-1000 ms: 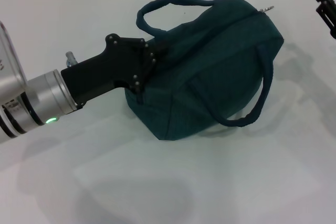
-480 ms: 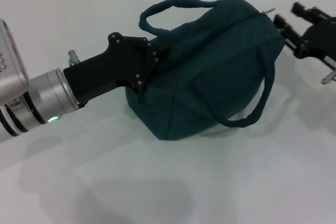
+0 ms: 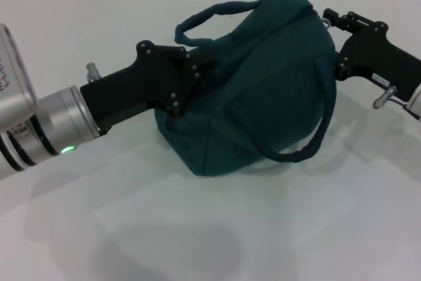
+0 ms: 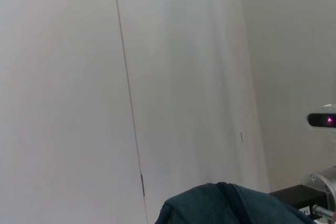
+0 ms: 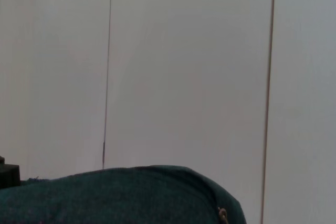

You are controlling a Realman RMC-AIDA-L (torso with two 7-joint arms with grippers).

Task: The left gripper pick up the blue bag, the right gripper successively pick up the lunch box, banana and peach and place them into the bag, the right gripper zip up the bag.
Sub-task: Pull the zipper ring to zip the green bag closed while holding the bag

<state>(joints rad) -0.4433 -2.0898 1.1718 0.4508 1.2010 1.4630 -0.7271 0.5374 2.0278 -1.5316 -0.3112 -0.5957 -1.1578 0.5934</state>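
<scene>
The blue bag (image 3: 263, 90) lies on its side on the white table, with one rope handle (image 3: 314, 143) looping toward me and the other (image 3: 210, 14) at the far side. My left gripper (image 3: 194, 74), on its silver wrist with the green light, is shut on the fabric at the bag's left end. My right gripper (image 3: 333, 41) stands against the bag's right end with its fingers spread, one at the top corner and one lower behind the handle. The left wrist view shows the blue bag's top (image 4: 226, 205). In the right wrist view the blue bag (image 5: 121, 195) shows with a metal zipper ring (image 5: 223, 214). The lunch box, banana and peach are out of view.
The white table (image 3: 197, 228) stretches bare in front of the bag and to both sides. A pale panelled wall (image 4: 157, 77) stands behind it.
My right gripper came in from the far right and now touches the bag's right end. The bag's top has bulged upward and shifted slightly left. The left gripper held still.
</scene>
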